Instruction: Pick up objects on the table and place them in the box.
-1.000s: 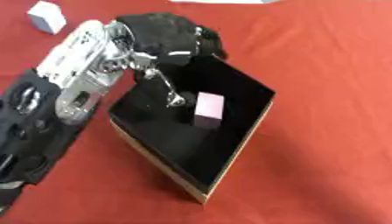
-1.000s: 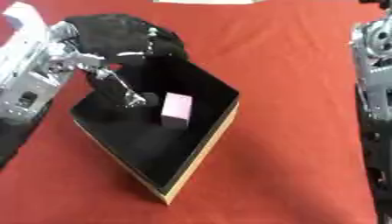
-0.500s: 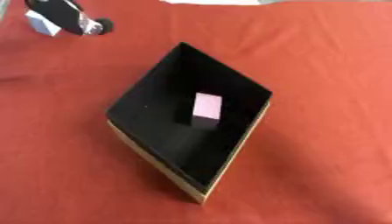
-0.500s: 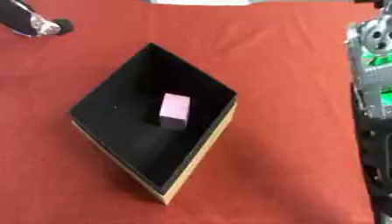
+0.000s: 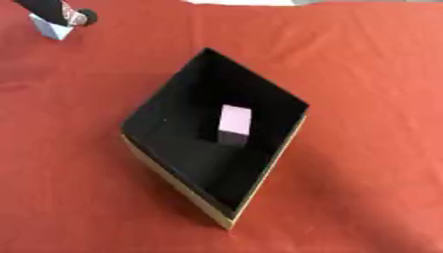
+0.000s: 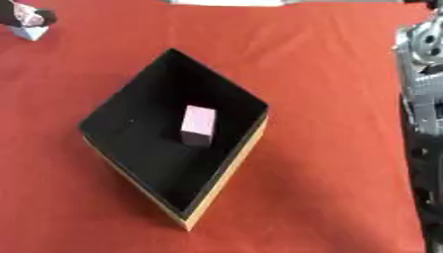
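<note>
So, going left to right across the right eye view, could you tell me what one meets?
Left hand on a pale block → box holding a pink block → right arm at the edge.

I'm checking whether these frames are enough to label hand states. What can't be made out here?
- Left hand: both views, cut off by the top-left corner; only dark fingertips show at the small pale block, so contact or grasp is unclear.
- Right hand: only a silver-and-black arm shows, at the right eye view's right edge; the hand itself is out of frame.
- Pink rectangular block in the black box: its underside is hidden, its surface blurred.
</note>
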Controlling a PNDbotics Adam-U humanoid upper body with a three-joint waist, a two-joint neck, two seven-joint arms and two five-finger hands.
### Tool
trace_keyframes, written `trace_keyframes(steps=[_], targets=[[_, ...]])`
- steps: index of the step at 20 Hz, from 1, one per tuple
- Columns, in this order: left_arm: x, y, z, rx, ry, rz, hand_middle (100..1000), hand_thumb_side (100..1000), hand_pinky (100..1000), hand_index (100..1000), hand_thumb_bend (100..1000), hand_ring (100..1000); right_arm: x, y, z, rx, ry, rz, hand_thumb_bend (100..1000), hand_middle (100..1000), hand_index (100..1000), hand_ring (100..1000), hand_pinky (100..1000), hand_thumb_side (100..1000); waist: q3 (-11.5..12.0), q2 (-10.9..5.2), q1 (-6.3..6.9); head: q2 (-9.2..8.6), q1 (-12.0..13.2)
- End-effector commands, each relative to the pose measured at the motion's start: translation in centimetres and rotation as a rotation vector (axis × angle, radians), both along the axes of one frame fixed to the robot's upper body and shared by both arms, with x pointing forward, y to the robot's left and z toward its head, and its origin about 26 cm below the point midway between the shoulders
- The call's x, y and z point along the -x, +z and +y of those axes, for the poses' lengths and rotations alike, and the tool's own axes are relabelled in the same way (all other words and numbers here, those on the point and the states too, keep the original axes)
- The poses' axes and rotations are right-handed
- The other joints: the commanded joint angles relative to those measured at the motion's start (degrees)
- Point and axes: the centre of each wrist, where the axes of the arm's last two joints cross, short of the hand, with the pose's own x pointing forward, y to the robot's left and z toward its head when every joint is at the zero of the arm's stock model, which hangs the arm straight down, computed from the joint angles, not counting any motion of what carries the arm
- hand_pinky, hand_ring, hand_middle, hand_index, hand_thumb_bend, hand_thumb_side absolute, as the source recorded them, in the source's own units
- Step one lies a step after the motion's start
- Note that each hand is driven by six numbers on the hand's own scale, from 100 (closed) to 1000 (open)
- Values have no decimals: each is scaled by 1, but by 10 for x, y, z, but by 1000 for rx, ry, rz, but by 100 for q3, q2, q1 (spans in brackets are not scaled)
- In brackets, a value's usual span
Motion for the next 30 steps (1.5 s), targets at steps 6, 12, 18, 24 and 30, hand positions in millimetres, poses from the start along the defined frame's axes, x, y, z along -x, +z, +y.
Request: trace_keyframes(steps=[6,12,18,24,30], targets=[[-20,28,45,182,282,-23,855,195,642,920,423,798,5,15,-1,27,-3,-41,100,603,800,682,806,675,-112,-20,15,-90,104],[-38,18,71,244,463,-43,849,252,662,923,415,798,5,16,-1,29,-1,-44,100,603,800,682,806,675,-156,11,21,-216,112],[-53,9,92,258,574,-68,859,276,694,924,445,825,6,20,1,37,7,-51,100,601,800,681,806,674,-226,100,33,-304,179],[-64,-4,102,252,587,-88,877,209,711,930,465,845,6,23,2,43,14,-59,100,600,800,681,806,675,-320,187,56,-403,216],[-68,-10,102,251,546,-91,889,158,727,941,487,857,6,25,3,45,20,-61,100,599,800,681,806,675,-358,219,72,-469,221]])
